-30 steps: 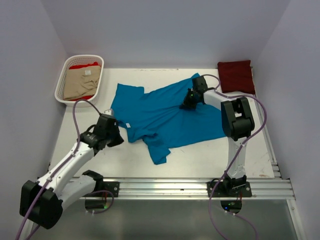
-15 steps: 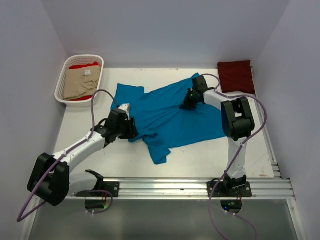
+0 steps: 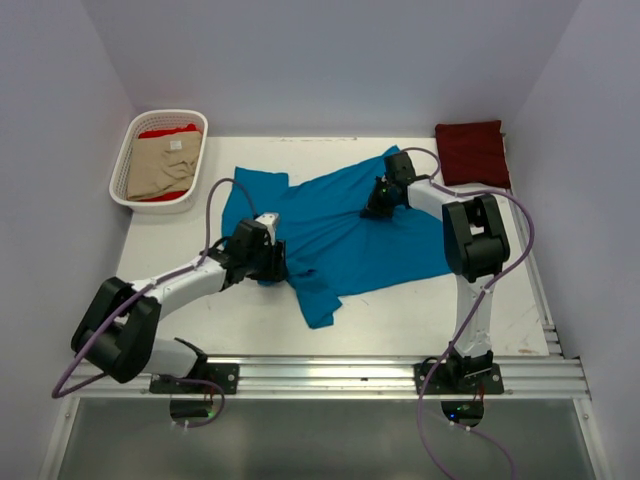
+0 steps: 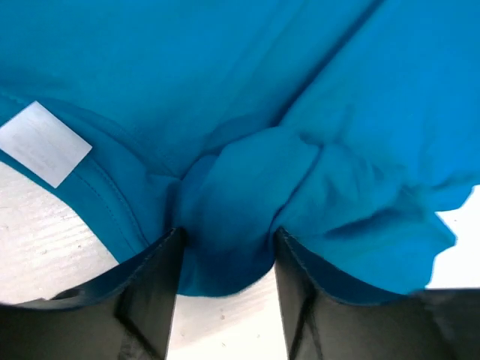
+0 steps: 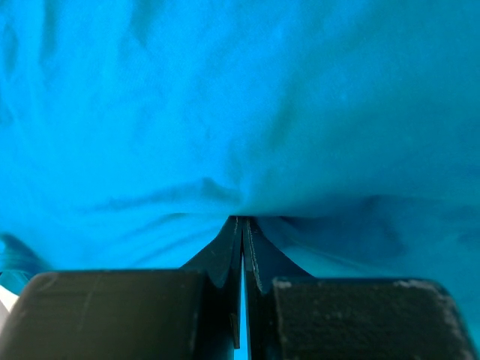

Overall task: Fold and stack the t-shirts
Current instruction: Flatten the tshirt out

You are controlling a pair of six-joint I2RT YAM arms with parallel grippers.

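Plainly, left end effector (image 4: 227,234) parted, straddling teal-blue t-shirt (image 4: 247,90)

Robot lab cell: 2 rail-mounted arms (image 3: 180,285), bare white walls (image 3: 330,60)

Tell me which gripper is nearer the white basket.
Left. The left gripper is at the near-left edge of the teal-blue t-shirt, diagonally near-right of the white basket; the right gripper pinches that shirt much farther right.
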